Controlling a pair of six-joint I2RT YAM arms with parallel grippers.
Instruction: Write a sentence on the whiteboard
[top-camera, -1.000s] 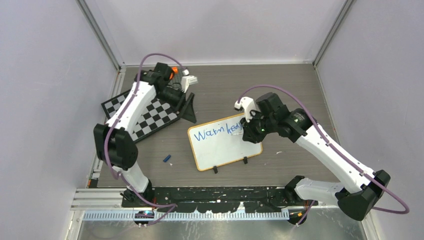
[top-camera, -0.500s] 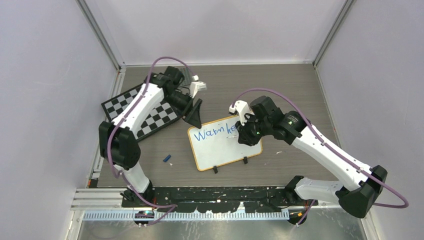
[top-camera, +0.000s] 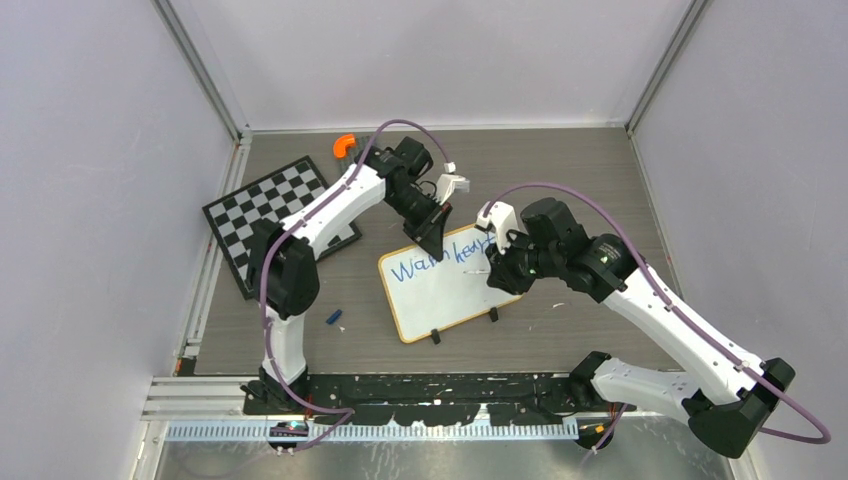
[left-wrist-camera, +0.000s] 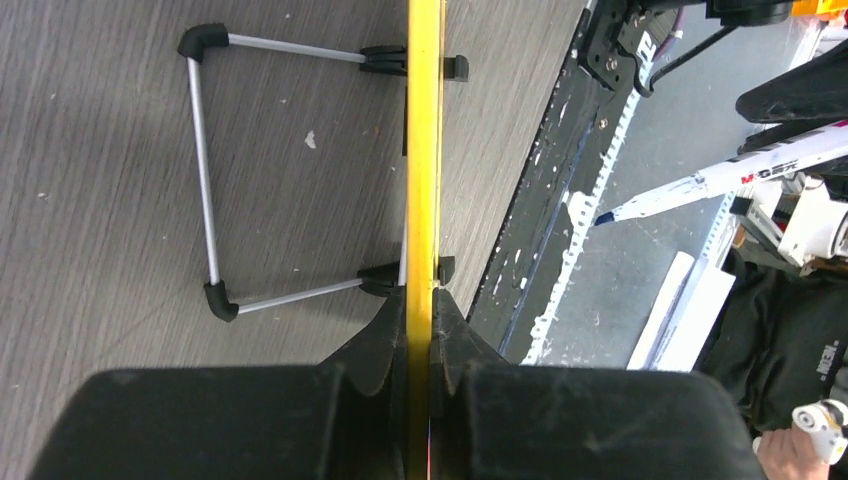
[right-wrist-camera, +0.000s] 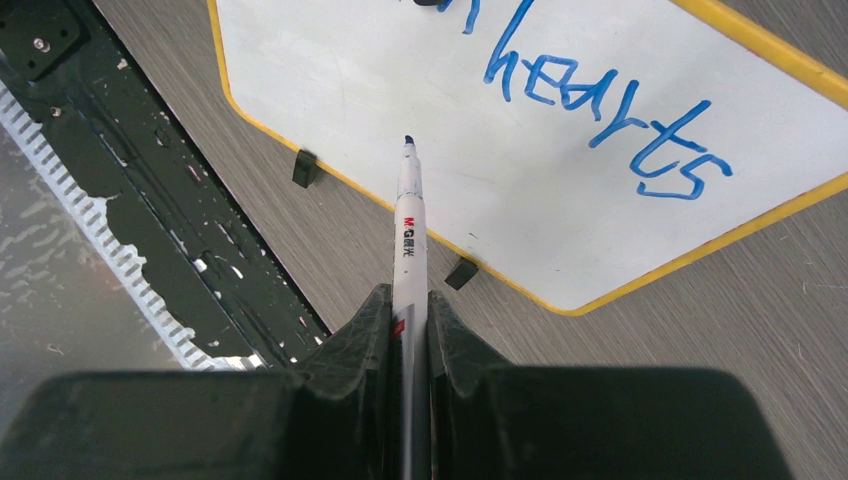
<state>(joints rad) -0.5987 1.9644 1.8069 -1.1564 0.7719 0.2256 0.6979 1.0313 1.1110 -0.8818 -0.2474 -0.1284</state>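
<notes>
**A:** Where's the whiteboard (top-camera: 440, 300) rn?

**B:** Mid counter (top-camera: 590, 190), between the two arms. It sits skewed, not square w/ the counter's edge. It leans on a wire stand (left-wrist-camera: 205, 180) at the back, w/ two black feet (right-wrist-camera: 303, 167) on the near edge.

**A:** And the left hand (top-camera: 432, 240)?

**B:** Pinched on the far edge of the whiteboard, near its middle. From the wrist cam the yellow rim (left-wrist-camera: 423, 150) runs edge-on straight btw the fingers, no gap either side.

**A:** Right hand (right-wrist-camera: 408, 305)?

**B:** Closed tight round a white marker (right-wrist-camera: 408, 230), over the right half of the whiteboard. The blue tip points at the bare white under the writing. It doesn't touch.

**A:** What's the sentence (top-camera: 420, 270) so far?

**B:** Blue script along the top, one line, reads approx "Warm hearts". The lower part of the whiteboard is blank.

**A:** Anything else on there?

**B:** A checkerboard (top-camera: 260, 205) on the left, well apart from the whiteboard. A small orange piece (top-camera: 344, 145) at the far edge, just beyond the checkerboard. Also a small blue piece (top-camera: 335, 317) lying on the counter near the whiteboard's left side, not touching it.
</notes>
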